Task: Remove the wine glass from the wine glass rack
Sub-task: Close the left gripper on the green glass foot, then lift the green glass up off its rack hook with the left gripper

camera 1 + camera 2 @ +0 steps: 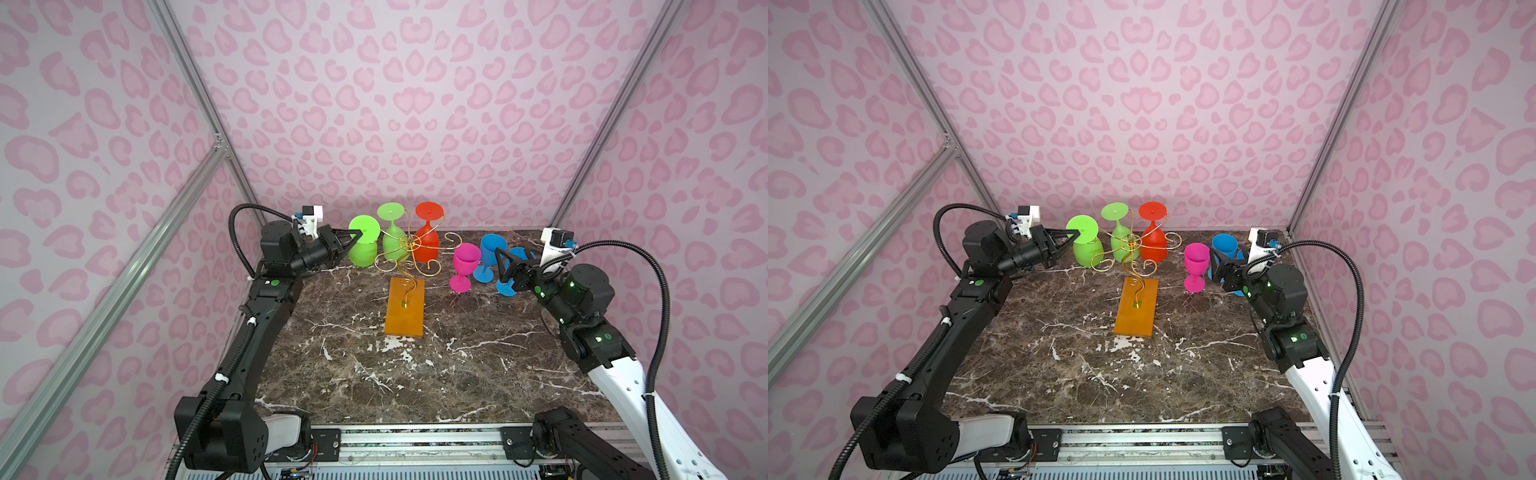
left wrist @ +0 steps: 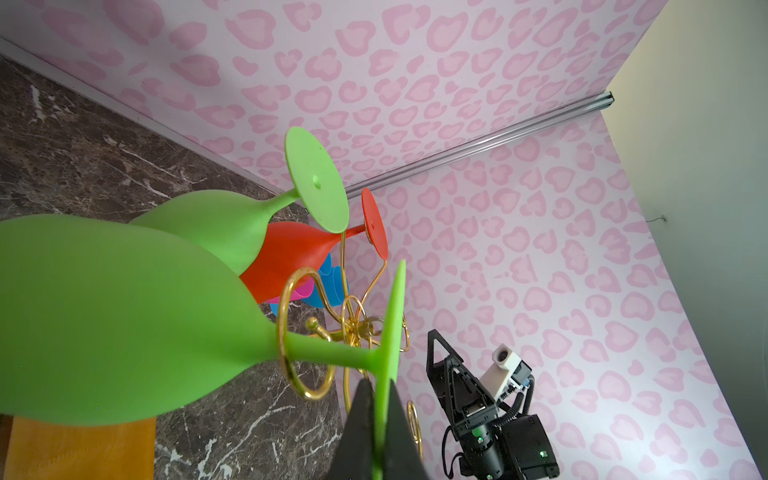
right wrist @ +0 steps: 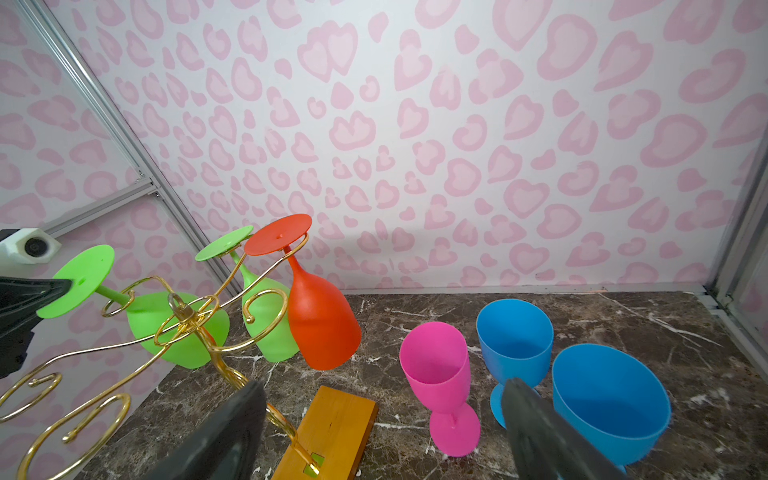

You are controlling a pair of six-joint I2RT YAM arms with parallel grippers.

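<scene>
One green wine glass [image 1: 364, 254] hangs upside down at the left of the wine glass rack [image 1: 409, 320]. Your top views put the left gripper [image 1: 356, 236] at its foot; only the left wrist view shows the fingers [image 2: 357, 424] clamped on that foot's edge. Right gripper [image 3: 383, 386] stands wide, empty.

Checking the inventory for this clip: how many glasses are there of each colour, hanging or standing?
Green glass: 2, both on the rack
Red glass: 1, on the rack
Pink glass: 1, upright on the table
Blue glass: 2, upright on the table
Total: 6
</scene>
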